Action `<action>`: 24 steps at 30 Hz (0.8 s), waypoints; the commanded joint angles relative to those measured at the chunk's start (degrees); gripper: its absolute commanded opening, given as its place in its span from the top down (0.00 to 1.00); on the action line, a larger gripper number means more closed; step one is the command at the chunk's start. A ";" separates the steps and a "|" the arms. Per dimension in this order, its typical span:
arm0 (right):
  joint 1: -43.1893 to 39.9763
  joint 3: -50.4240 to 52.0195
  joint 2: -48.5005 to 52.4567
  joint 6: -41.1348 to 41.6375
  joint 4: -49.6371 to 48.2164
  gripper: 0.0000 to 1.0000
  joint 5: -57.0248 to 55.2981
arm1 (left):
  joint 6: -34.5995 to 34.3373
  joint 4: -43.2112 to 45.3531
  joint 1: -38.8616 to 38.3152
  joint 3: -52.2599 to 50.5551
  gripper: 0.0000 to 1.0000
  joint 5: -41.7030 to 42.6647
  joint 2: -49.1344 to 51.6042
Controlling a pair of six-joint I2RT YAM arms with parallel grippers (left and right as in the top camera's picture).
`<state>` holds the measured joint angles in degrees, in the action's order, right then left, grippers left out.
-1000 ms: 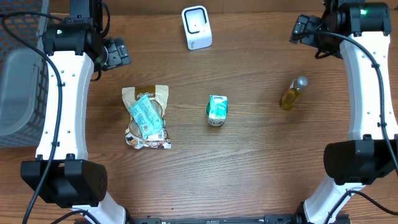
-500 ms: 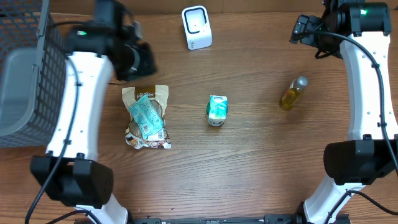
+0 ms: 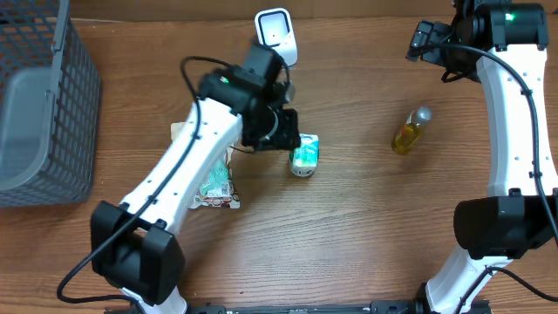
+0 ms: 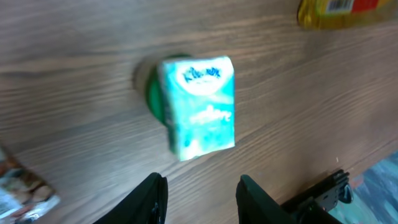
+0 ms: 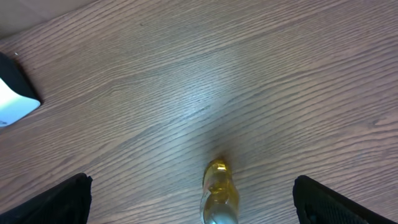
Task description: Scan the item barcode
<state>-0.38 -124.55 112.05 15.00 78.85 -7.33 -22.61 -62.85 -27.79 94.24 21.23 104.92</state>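
A teal tissue pack [image 3: 304, 152] lies mid-table; in the left wrist view the tissue pack [image 4: 199, 107] rests partly on a green round thing [image 4: 151, 94]. My left gripper [image 3: 284, 129] hovers just left of and above it, and the left gripper [image 4: 202, 190] stands open a moderate way with bare wood between its fingers. The white scanner [image 3: 275, 37] stands at the back centre. My right gripper [image 3: 428, 40] is at the back right, wide open [image 5: 189, 202] above a yellow bottle [image 5: 219, 194], holding nothing.
A brown snack bag [image 3: 212, 181] with a teal packet lies left of centre, partly under my left arm. The yellow bottle [image 3: 410, 133] stands at the right. A grey wire basket [image 3: 44, 105] stands at the left edge. The scanner's corner [image 5: 12, 99] shows in the right wrist view.
My left arm has swung from the back left, over the snack bag, to the tissue pack. Its jaws have narrowed from wide open. The right arm has not moved.
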 commanded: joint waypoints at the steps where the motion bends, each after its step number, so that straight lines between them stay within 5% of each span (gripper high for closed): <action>1: -0.35 -0.55 -0.50 -0.02 -0.31 0.00 -0.07 | -1.90 2.60 -1.20 -3.63 0.61 -0.90 -0.20; 24: -0.33 -0.55 -0.50 -0.02 -0.31 0.00 -0.07 | -7.89 16.41 -1.51 -13.51 0.61 -2.16 -0.20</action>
<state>-0.38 -124.55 112.05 14.98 78.85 -7.33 -29.91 -46.96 -29.12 80.95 19.46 104.92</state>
